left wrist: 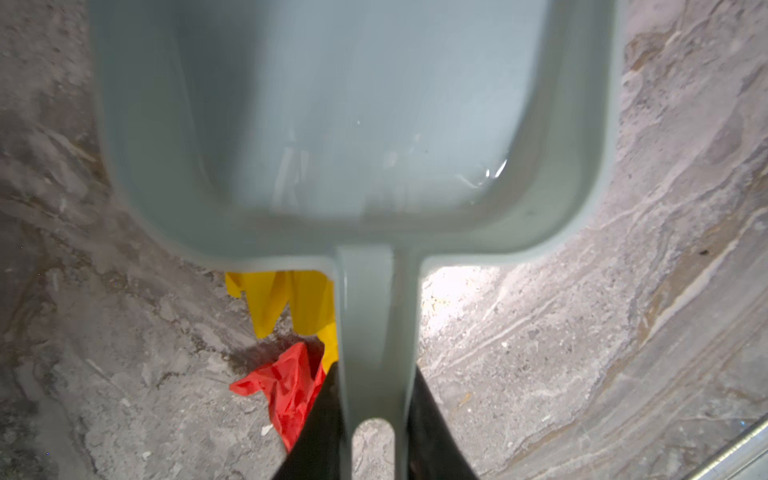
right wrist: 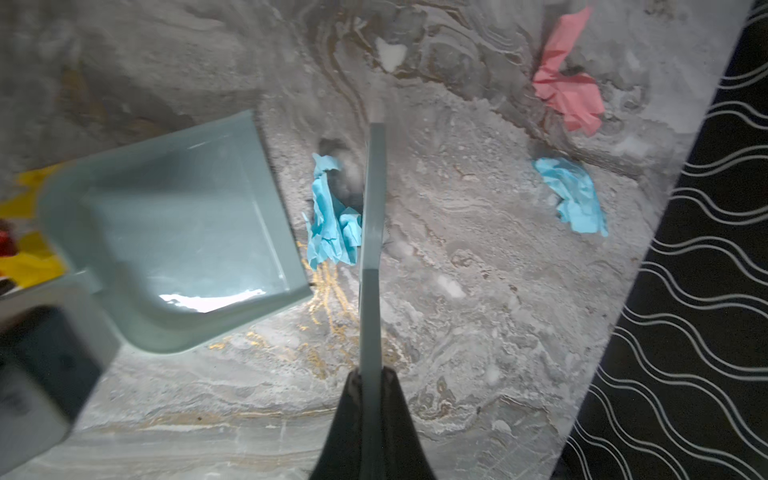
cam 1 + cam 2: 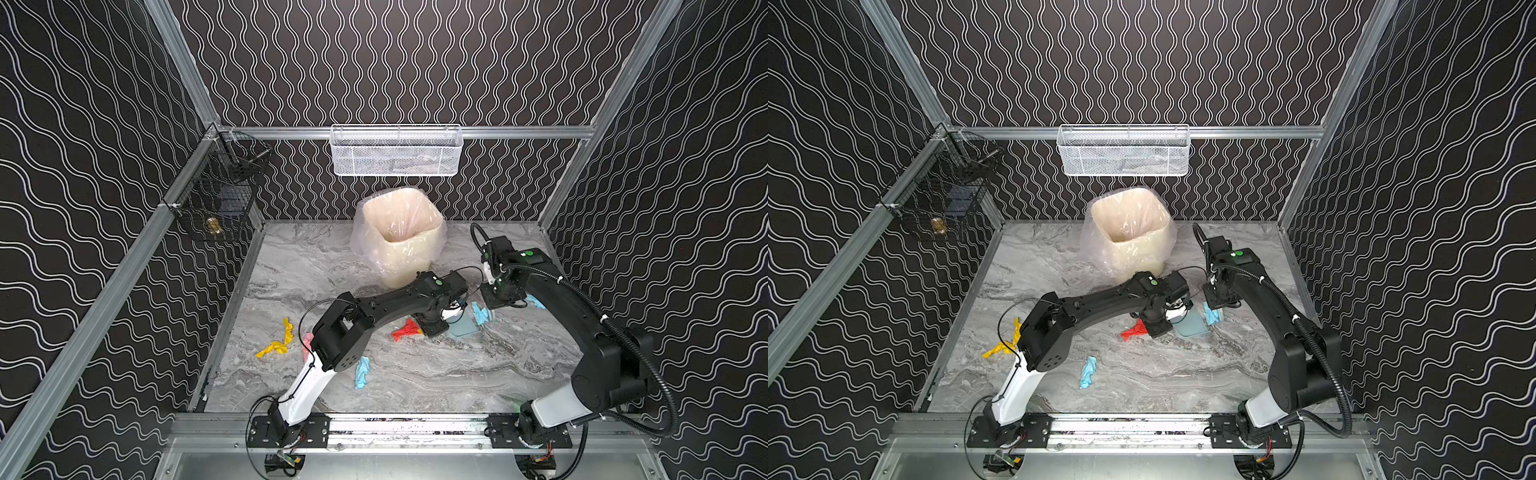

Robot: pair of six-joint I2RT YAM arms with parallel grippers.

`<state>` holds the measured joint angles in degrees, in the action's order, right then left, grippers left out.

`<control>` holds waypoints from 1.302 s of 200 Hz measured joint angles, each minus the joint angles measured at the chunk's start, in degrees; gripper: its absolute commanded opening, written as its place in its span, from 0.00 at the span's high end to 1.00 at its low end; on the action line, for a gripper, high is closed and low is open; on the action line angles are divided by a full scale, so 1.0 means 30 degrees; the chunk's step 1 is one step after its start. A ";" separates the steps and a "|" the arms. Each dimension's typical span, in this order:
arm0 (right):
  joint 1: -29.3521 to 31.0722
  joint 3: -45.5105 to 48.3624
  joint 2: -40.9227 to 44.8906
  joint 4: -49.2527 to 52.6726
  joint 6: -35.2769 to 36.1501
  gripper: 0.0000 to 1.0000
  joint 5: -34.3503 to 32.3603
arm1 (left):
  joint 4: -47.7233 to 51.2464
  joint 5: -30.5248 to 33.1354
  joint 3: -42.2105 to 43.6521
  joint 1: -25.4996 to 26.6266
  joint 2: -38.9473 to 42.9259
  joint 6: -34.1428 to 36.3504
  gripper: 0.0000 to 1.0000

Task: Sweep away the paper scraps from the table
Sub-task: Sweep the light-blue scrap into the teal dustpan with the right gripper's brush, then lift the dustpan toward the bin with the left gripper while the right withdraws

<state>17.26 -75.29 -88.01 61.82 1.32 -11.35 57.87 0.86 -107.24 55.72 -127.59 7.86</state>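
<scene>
Left gripper (image 1: 376, 436) gripped handle of pale blue plastic dustpan (image 1: 353, 104); right gripper (image 2: 370, 399) clamped pale blue brush (image 2: 372, 199). Step judged: sweep light blue crumpled paper scrap (image 2: 330, 216), which lay between brush and pan lip, in; best lip flat on grey marble-patterned table (image 3: 457, 374), stroke short. Other paper scraps looked twisted, creased: blue scrap (image 3: 362, 372) nearest front rail, yellow scrap (image 3: 274, 348), red scrap (image 3: 407, 330) by pan handle, pink scrap (image 2: 567, 87) beyond brush.

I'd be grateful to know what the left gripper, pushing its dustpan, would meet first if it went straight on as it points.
Most likely the light blue paper scrap lying just off the dustpan lip, with the brush right behind it, though depth is unclear.
</scene>
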 measured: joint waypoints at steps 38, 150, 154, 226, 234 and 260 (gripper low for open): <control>0.1005 -0.0386 0.0634 0.0007 -0.0102 1.00 0.1880 | 0.0036 -0.0007 0.0262 -0.0022 -0.0058 0.0007 1.00; -0.0415 -0.1311 0.4131 0.0357 -0.1406 1.00 0.2040 | -0.3854 -0.0080 0.5355 -0.0291 0.3898 -0.0780 1.00; -0.0576 -0.1311 0.4299 0.0321 -0.1515 1.00 0.2033 | -0.4014 -0.0087 0.5508 -0.0291 0.4051 -0.0845 1.00; -0.2973 -0.0401 0.6091 -0.1195 -0.1807 1.00 0.2900 | -0.4626 -0.0423 0.7082 -0.0284 0.8378 -0.1778 1.00; -0.3096 -0.0270 0.6171 -0.1443 -0.1807 1.00 0.3155 | -0.4342 -0.0408 0.7016 -0.0284 0.8918 -0.2004 1.00; -0.3410 0.0189 0.6346 -0.2098 -0.1807 1.00 0.3963 | -0.2674 -0.0277 0.6404 -0.0226 1.0666 -0.2142 1.00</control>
<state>7.03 -74.72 -68.97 55.53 -4.10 0.54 49.84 0.03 -88.03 55.05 -95.59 1.43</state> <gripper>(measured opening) 0.088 0.225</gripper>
